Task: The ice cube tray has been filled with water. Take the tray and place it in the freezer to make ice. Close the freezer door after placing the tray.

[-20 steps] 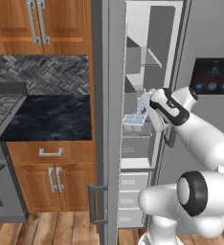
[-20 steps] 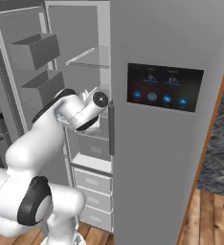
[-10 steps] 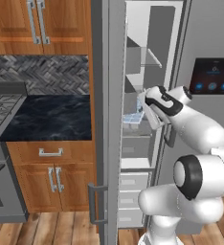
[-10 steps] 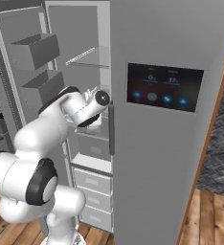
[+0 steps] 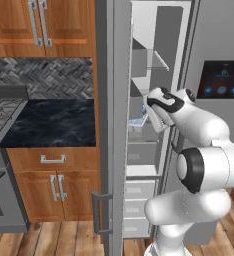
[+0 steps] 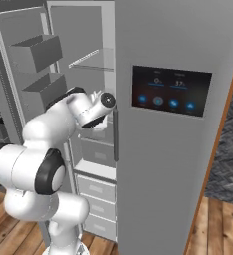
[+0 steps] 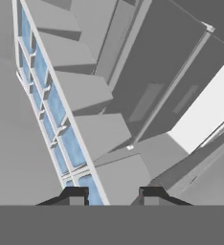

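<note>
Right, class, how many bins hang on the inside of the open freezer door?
2. The upper bin sits high on the freezer door; the lower bin is just beneath it. The arm may hide others further down.

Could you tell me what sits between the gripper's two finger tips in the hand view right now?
In the hand view, the near end of the ice cube tray, its cells of pale blue water showing, runs down between the finger tips of the gripper, which is shut on it.

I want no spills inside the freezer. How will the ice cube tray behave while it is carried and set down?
The ice cube tray looks like thin, stiff plastic, so it probably won't sag. Its open cells hold water, so tilting would likely spill it. The gripper is shut on one end only, so the long free end may swing or dip.
</note>
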Robot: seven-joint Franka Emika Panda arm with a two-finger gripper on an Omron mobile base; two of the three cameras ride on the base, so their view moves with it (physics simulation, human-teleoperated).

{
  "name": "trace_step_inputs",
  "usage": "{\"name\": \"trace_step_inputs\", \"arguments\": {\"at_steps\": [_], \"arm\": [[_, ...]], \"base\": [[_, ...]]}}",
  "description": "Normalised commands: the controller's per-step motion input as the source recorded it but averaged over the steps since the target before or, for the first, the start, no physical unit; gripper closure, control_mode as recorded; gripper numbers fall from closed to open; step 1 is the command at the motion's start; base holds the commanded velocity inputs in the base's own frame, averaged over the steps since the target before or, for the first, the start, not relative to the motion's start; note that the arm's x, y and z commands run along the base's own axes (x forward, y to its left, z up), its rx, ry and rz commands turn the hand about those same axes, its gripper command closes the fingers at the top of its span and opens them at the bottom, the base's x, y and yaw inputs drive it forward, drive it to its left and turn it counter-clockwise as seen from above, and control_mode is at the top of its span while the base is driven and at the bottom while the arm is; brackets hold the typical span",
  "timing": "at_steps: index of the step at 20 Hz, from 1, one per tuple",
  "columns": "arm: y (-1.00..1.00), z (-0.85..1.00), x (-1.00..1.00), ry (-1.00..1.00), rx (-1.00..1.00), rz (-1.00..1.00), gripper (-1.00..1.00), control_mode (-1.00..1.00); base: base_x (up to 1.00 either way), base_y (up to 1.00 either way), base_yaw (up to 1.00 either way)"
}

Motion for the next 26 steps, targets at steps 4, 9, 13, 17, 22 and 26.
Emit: {"name": "trace_step_inputs", "arguments": {"at_steps": [4, 9, 13, 17, 22, 26], "arm": [[0.00, -0.01, 0.33, 0.00, 0.00, -0.01, 1.00, -1.00], [0.00, -0.02, 0.31, 0.00, 0.00, -0.01, 1.00, -1.00], [0.00, -0.09, 0.30, 0.00, 0.00, 0.00, 1.00, -1.00], [0.00, -0.10, 0.33, 0.00, 0.00, 0.00, 1.00, -1.00], [0.00, -0.09, 0.36, 0.00, 0.00, 0.00, 1.00, -1.00], [0.00, -0.07, 0.35, -0.01, 0.00, -0.01, 1.00, -1.00]], "base": [[0.00, 0.00, 0.00], [0.00, 0.00, 0.00], [0.00, 0.00, 0.00], [0.00, 0.00, 0.00], [0.00, 0.00, 0.00], [0.00, 0.00, 0.00]]}}
